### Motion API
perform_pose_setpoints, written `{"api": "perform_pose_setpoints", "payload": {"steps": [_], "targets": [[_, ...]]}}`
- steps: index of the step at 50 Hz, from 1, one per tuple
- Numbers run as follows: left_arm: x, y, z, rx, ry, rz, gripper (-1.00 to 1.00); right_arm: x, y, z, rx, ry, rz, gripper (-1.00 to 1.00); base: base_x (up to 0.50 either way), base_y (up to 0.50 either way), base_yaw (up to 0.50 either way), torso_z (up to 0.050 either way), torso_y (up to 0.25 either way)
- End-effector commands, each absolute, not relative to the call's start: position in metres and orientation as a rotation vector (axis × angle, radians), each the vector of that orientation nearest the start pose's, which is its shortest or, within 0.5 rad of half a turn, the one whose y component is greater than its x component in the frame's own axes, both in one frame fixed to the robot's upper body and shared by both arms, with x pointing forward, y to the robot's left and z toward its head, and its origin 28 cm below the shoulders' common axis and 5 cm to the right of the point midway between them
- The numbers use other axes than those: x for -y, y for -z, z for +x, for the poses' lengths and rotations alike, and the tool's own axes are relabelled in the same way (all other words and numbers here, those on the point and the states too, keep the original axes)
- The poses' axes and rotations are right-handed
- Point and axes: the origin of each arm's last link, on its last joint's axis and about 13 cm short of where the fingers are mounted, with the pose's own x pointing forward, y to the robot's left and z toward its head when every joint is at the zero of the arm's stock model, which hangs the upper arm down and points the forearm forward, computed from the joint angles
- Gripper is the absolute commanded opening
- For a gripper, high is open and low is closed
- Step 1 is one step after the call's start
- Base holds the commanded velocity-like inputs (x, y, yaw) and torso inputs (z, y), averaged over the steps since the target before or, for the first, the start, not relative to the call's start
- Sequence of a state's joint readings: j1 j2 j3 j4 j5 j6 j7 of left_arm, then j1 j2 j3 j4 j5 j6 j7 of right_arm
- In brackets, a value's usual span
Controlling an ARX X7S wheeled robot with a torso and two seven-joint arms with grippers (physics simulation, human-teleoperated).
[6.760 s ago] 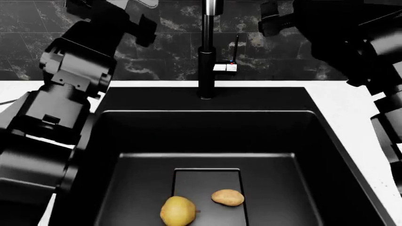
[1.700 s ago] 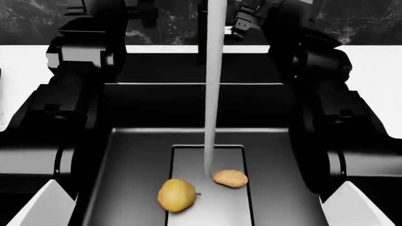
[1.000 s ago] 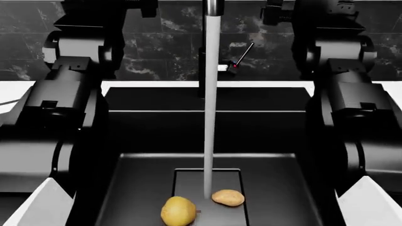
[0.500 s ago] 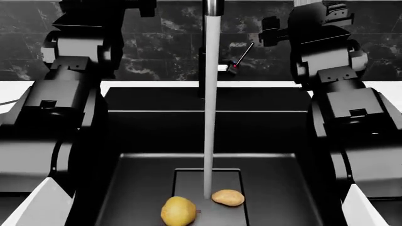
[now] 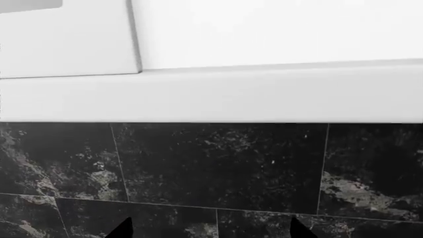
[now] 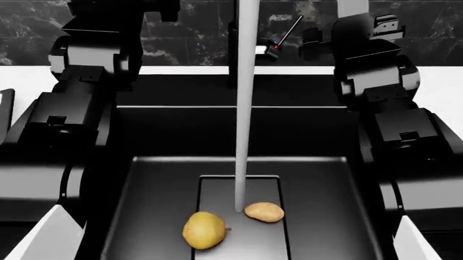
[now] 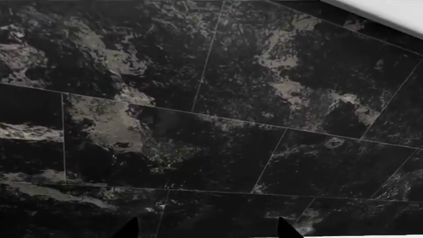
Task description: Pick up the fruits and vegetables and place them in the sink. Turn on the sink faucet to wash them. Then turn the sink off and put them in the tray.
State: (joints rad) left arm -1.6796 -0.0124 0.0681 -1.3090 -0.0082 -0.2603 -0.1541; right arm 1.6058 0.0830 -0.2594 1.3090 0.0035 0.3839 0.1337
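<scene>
While water runs, fruit (image 6: 204, 230) and potato (image 6: 264, 212) (apart) lie mid-sink (image 6: 145, 179).

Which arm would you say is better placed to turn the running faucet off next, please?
Probably the right. The silver lever projects from the faucet toward the right arm, which sits close beside it; the left arm is beyond the water stream.

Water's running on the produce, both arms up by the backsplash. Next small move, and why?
Probably bring the right arm's tool to the faucet lever and push it off. The stream already lands on the drain plate beside the potato and yellow fruit, and that arm is nearest the lever.
</scene>
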Motion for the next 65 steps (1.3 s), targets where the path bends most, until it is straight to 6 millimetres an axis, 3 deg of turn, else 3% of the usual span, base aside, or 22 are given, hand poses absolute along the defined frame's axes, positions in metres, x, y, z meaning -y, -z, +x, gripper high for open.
{"api": "perform_pose_setpoints", "payload": {"steps": [1,23,65], "targets": [[-0.210,-0.329,0.437,0.120,-0.167,0.042,1.00,0.137,-0.289,0.435,-0.076,0.251,-0.247,1.00,0.00,0.00,0.00,0.000,0.000],[-0.212,-0.328,0.437,0.119,-0.163,0.034,1.00,0.109,-0.279,0.437,-0.071,0.115,-0.188,1.00,0.00,0.00,0.00,0.000,0.000],[-0.211,-0.326,0.437,0.114,-0.152,0.030,1.00,0.086,-0.295,0.441,0.108,-0.148,-0.087,1.00,0.00,0.00,0.00,0.000,0.000]]}}
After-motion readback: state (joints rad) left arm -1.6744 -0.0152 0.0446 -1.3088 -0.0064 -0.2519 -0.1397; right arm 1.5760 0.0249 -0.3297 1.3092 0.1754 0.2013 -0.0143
